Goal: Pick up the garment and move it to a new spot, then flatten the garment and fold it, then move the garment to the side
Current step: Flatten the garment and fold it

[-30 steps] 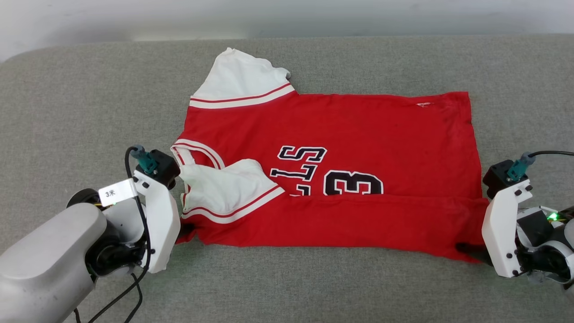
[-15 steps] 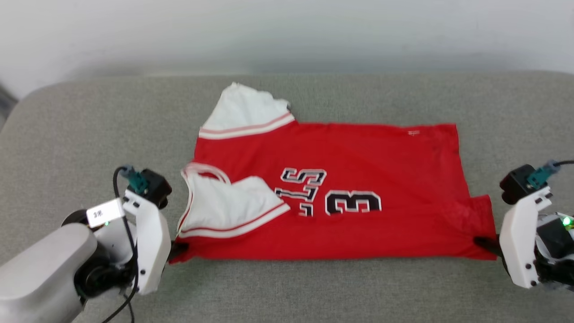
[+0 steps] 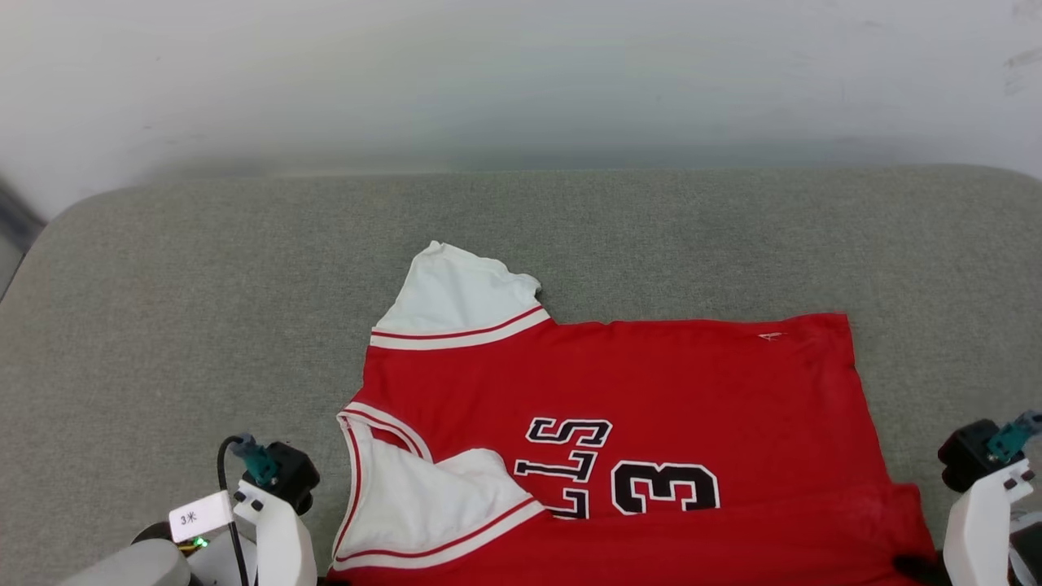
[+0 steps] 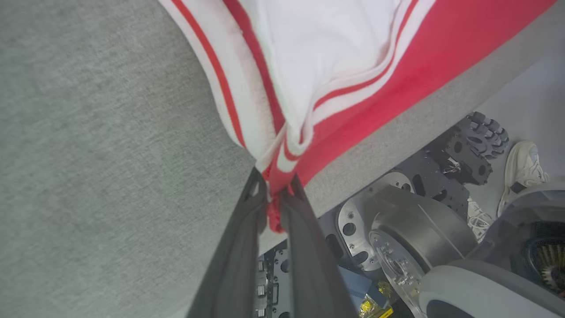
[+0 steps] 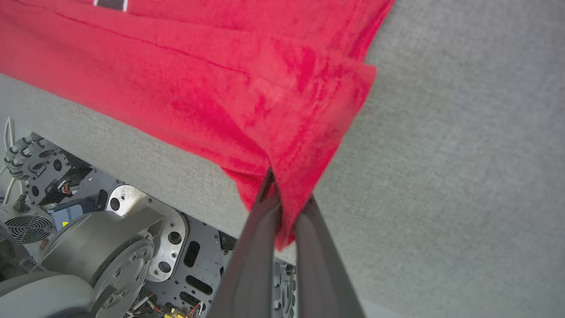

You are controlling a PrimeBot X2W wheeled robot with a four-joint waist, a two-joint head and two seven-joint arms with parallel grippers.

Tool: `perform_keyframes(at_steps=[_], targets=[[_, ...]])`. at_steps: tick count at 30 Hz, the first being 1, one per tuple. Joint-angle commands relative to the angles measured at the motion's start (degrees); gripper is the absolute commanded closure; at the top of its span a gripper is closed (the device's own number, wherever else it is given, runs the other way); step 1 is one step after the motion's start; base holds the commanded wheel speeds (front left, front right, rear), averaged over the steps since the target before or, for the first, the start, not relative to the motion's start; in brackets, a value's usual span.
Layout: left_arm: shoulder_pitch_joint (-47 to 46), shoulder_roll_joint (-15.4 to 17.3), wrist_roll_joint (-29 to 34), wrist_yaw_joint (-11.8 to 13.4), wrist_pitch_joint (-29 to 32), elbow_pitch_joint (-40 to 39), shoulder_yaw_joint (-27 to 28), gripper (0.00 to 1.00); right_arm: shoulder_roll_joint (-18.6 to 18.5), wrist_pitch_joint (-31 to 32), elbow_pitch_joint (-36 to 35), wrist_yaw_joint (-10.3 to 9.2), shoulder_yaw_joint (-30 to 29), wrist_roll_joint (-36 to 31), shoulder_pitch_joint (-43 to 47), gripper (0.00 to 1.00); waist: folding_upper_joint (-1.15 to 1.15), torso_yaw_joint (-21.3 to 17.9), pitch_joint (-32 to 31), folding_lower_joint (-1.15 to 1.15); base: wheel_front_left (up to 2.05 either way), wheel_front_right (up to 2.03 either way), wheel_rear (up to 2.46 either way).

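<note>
Red garment [image 3: 651, 382] lies flat, near edge folded over; left gripper [image 4: 276, 185] and right gripper [image 5: 287, 194] jaws clamp its corners; folding unfinished.

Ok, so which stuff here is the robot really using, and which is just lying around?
For the job:
red shirt, its near edge folded over
left gripper, shut on the shirt's corner by the sleeve
right gripper, shut on a hem corner

Just there:
grey cushion under the shirt
white shoe on the floor
paper tag on the left arm
</note>
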Motion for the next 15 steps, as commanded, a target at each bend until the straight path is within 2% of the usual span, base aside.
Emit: perform_keyframes(at_steps=[1, 7, 8, 9, 10, 15], targets=[[1.09, -0.49, -0.29, 0.38, -0.48, 0.82, -0.17, 1.00, 0.74, 0.07, 0.79, -0.04, -0.45, -0.44, 1.38, 1.00, 0.00, -0.12, 0.45, 0.00, 0.00, 0.00, 0.00], [2.66, -2.02, -0.79, 0.01, -0.91, 4.12, -1.00, 1.00, 3.59, -0.82, 3.78, -0.04, -1.00, -2.40, 2.77, 1.00, 0.00, -0.25, 1.22, 0.00, 0.00, 0.00, 0.00], [2.55, -2.32, -0.52, -0.05, -1.37, 4.52, -1.00, 0.60, 3.99, -1.38, 4.15, -0.04, -1.31, -2.86, 2.75, 1.00, 0.00, -0.22, 1.27, 0.00, 0.00, 0.00, 0.00], [2.48, -2.60, -0.86, -0.04, -1.89, 4.86, -0.52, 0.00, 4.34, -2.00, 4.35, -0.04, -1.53, -3.29, 2.73, 0.10, 0.00, -0.15, 1.26, 0.00, 0.00, 0.00, 0.00], [2.20, -2.57, -1.04, -0.25, -2.45, 4.86, -0.11, 0.00, 4.63, -2.78, 4.14, -0.03, -1.73, -3.67, 2.54, 0.00, 0.00, -0.08, 1.16, 0.00, 0.00, 0.00, 0.00], [-0.28, -0.86, -0.36, -0.07, -4.70, 2.92, 2.19, 0.00, 4.82, -8.63, 1.78, -0.03, -4.70, -5.82, 1.41, 0.00, 0.00, 0.36, 0.06, 0.00, 0.00, 0.00, 0.00]])
